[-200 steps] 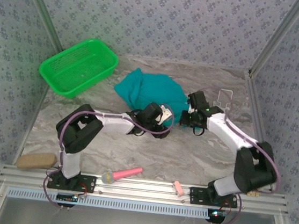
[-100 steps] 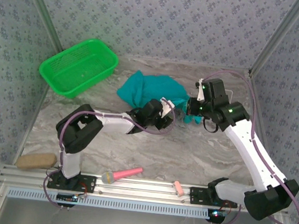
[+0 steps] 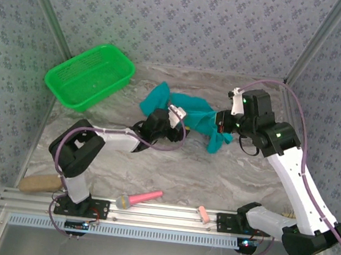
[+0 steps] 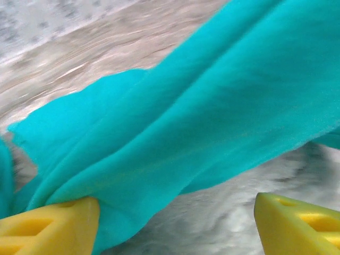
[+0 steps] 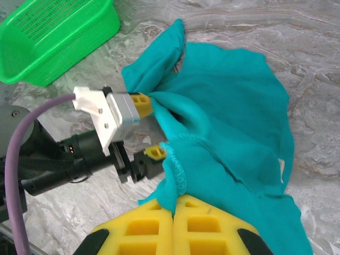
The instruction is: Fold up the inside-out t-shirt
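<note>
- Nearest, along the metal rail (image 3: 160,214): pink-handled tool with a pale round head (image 3: 139,198) lying flat, small pink block (image 3: 202,214) to its right, tan sponge-like block (image 3: 41,182) off at the left edge.
- Next up, grey marbled worktop (image 3: 215,169), a bare stretch between the arm bases and the cloth.
- Mid-worktop, right pincer (image 3: 220,122) (image 5: 173,204): yellow fingers pressed together, seamed edge of the plain teal soft-cloth t-shirt (image 3: 190,112) (image 5: 228,122) (image 4: 212,106) pinched between them, cloth lifted there and hanging down in a tail.
- Just left of it, left pincer (image 3: 173,112) (image 5: 149,127) (image 4: 175,212): yellow fingers set wide apart, a fold of the t-shirt running across the gap, touching the finger on the left of the wrist view, other finger clear of the cloth.
- T-shirt itself bunched and crumpled, centre of the worktop toward the back, strung between the two pincers, far part resting on the marble.
- Farthest, back left: green plastic mesh basket (image 3: 90,75) (image 5: 53,32), by the left wall, apart from the t-shirt.
</note>
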Robot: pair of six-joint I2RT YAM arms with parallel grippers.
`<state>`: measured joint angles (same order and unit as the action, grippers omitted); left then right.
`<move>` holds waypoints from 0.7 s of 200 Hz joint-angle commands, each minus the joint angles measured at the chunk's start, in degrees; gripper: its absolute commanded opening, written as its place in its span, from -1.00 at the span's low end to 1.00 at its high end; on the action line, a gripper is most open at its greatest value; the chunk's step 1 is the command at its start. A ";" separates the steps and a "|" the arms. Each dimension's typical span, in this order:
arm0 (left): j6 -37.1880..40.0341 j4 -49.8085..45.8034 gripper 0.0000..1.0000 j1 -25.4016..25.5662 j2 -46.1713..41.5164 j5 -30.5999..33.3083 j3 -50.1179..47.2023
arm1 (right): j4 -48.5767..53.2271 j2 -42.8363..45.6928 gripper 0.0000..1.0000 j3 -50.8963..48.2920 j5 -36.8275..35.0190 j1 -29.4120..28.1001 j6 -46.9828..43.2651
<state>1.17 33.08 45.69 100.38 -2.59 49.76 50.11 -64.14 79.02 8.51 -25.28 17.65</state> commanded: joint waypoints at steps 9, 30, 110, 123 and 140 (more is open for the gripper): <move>6.12 21.63 0.59 2.67 -0.01 -11.93 -6.27 | -0.70 0.00 -1.00 3.10 2.52 0.76 -0.69; 6.72 19.85 0.57 3.86 0.73 -12.56 -5.20 | -1.23 -0.54 -1.00 3.85 3.41 0.96 -0.69; 4.28 27.45 -0.03 6.71 3.30 -12.98 -3.89 | -1.58 -0.73 -1.00 4.20 7.54 2.13 0.27; 5.33 26.01 -0.04 6.70 0.92 -12.68 -5.45 | -1.20 -0.59 -1.00 4.30 7.44 2.92 0.28; 6.96 21.88 -0.04 7.19 -1.49 -13.15 -6.24 | -1.63 -0.37 -1.00 4.04 8.17 3.78 0.20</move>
<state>6.24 54.61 52.03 103.46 -14.00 44.80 49.10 -64.77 80.95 14.63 -22.52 17.56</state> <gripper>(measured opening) 0.484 0.052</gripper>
